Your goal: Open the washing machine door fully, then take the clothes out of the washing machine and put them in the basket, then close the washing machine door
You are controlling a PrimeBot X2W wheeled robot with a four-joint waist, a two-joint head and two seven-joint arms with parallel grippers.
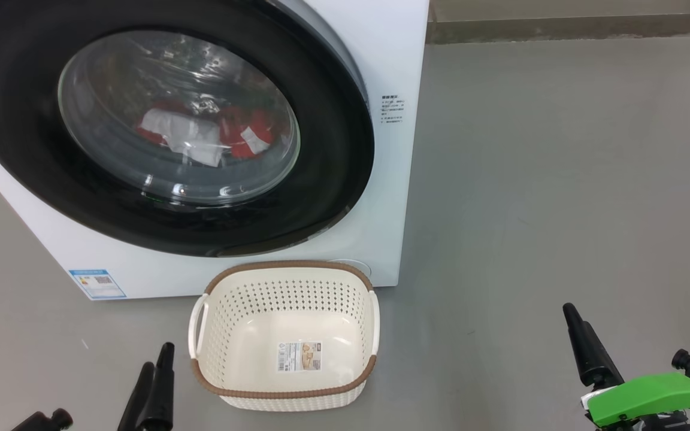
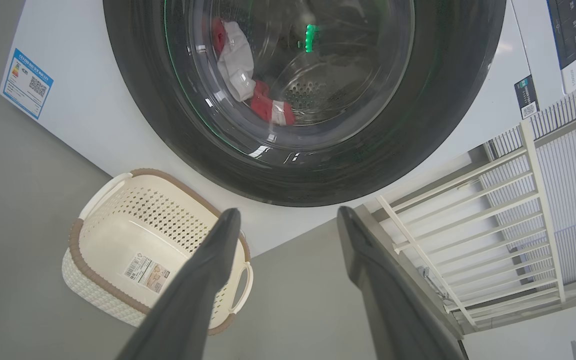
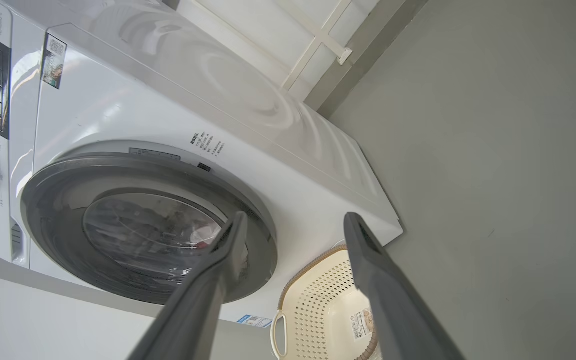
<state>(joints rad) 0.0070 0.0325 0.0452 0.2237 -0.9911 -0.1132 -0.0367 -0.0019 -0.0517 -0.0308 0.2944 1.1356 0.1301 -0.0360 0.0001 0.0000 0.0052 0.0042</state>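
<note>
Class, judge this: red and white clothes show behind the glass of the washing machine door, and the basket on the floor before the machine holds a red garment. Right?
No. The basket is empty apart from a sticker on its bottom, as the head view shows. The red and white clothes do show behind the glass of the washing machine door.
</note>
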